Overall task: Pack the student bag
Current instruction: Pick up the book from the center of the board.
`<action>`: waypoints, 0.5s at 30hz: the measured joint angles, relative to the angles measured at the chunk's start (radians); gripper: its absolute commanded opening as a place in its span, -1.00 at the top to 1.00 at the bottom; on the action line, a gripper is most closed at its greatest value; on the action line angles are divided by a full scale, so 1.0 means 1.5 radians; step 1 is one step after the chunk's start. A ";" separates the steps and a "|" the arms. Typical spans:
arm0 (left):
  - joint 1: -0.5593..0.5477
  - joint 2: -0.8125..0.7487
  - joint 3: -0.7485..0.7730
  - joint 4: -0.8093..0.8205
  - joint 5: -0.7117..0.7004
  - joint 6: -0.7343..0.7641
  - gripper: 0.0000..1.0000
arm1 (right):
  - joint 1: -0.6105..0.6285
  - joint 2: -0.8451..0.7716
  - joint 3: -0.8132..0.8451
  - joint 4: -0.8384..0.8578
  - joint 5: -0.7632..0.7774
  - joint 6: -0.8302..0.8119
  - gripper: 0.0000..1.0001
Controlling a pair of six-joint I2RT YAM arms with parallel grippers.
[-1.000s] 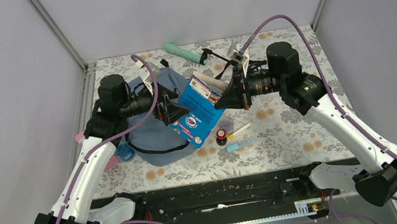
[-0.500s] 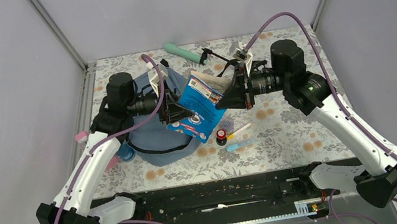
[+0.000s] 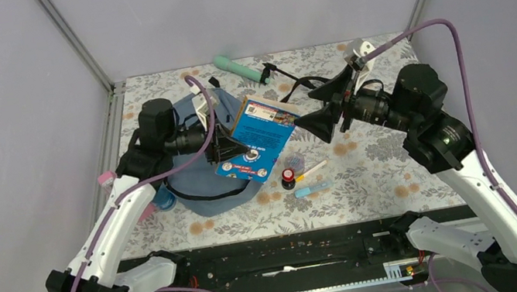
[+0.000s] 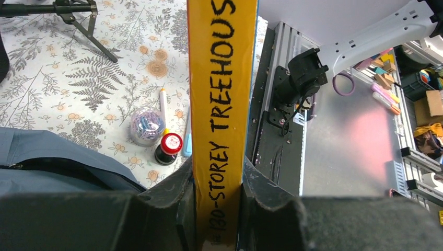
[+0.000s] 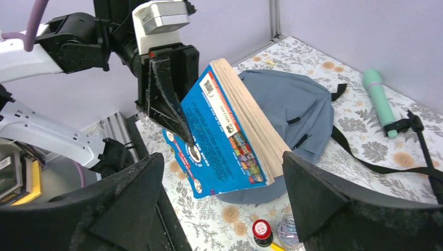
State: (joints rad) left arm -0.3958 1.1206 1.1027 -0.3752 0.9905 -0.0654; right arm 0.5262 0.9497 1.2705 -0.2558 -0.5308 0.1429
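Left gripper (image 3: 228,146) clamps book (image 3: 260,135) above student bag (image 3: 197,181); right gripper (image 3: 319,109) gapes wide nearby.

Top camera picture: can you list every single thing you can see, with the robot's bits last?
student bag: one, slate-blue, left part of the table.
book: one, blue cover with a yellow spine, tilted over the bag's right side.
tube: one, mint-green, far edge.
stand: one, black, beside the tube.
little bottle: one, red cap, right of the bag.
paperclip tub: one, clear, next to the bottle.
pen: one, white, by the bottle.
stick: one, light blue, just nearer than the pen.
round thing: one, blue, at the bag's near-left edge; too hidden to name.
left gripper: black, shut on the book.
right gripper: black, open, right of the book, holding nothing.
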 measured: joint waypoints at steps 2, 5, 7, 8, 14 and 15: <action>0.000 -0.004 0.000 -0.007 -0.004 0.008 1.00 | -0.002 -0.003 0.001 -0.002 0.018 -0.005 -0.99; -0.001 -0.012 0.000 -0.025 -0.005 0.017 1.00 | -0.002 0.008 0.008 -0.008 0.023 -0.013 -0.99; -0.004 -0.016 0.000 -0.032 -0.002 0.023 1.00 | -0.002 0.025 0.013 -0.018 0.013 -0.016 -1.00; -0.007 -0.017 0.000 -0.033 0.002 0.027 1.00 | -0.002 0.035 0.015 -0.024 0.006 -0.018 -0.99; -0.049 -0.014 0.000 -0.084 0.019 0.068 1.00 | -0.002 0.112 0.050 -0.091 -0.070 -0.031 -1.00; -0.055 -0.013 0.000 -0.091 0.021 0.073 1.00 | -0.002 0.121 0.052 -0.098 -0.086 -0.033 -0.99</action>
State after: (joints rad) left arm -0.4782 1.1015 1.1023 -0.5121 1.0218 0.0448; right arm 0.5236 1.1313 1.3491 -0.4026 -0.6594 0.0933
